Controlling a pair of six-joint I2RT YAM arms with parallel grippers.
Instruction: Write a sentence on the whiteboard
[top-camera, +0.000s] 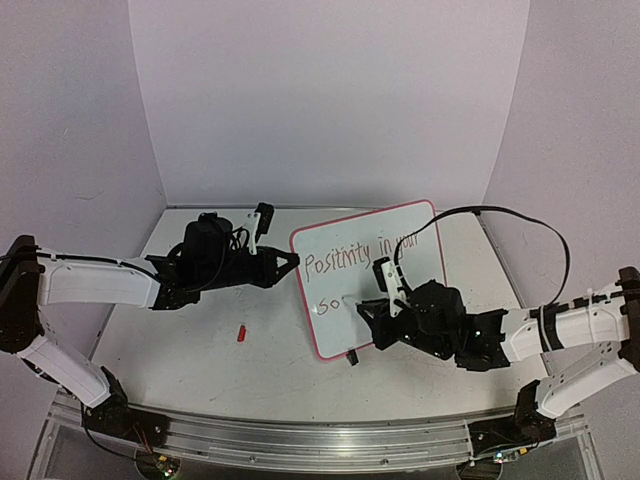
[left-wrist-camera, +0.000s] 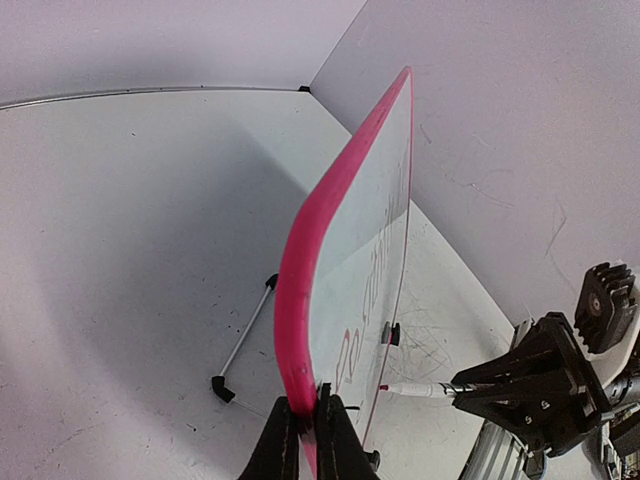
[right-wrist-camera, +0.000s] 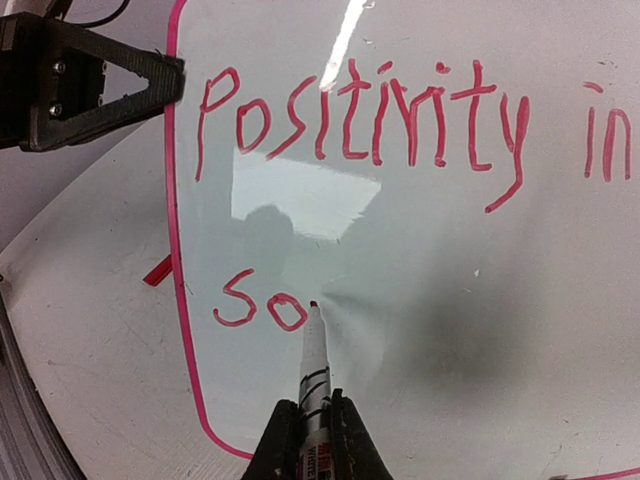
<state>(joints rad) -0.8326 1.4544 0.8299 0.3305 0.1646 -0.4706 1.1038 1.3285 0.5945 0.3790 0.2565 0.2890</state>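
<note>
Lettering in thin red marker: the sentence (right-wrist-camera: 380, 115) reads "Positivity in your" on the top line, with "So" begun below it at the left. The whiteboard (top-camera: 335, 337), glossy with a pink-red frame, stands tilted up on the table (top-camera: 200, 350), right of centre between the two arms. The left gripper (top-camera: 288, 262) is pinched on the frame at the board's left edge. The right gripper (right-wrist-camera: 315, 415) is clamped around a whiteboard marker (right-wrist-camera: 313, 360), whose red tip touches the board just right of the "o" — the print on its barrel is too small to read. A small red piece (top-camera: 241, 332) lies on the table near the board's left side. Behind the board, a black clip foot (left-wrist-camera: 222, 388) on a thin wire leg rests on the table.
</note>
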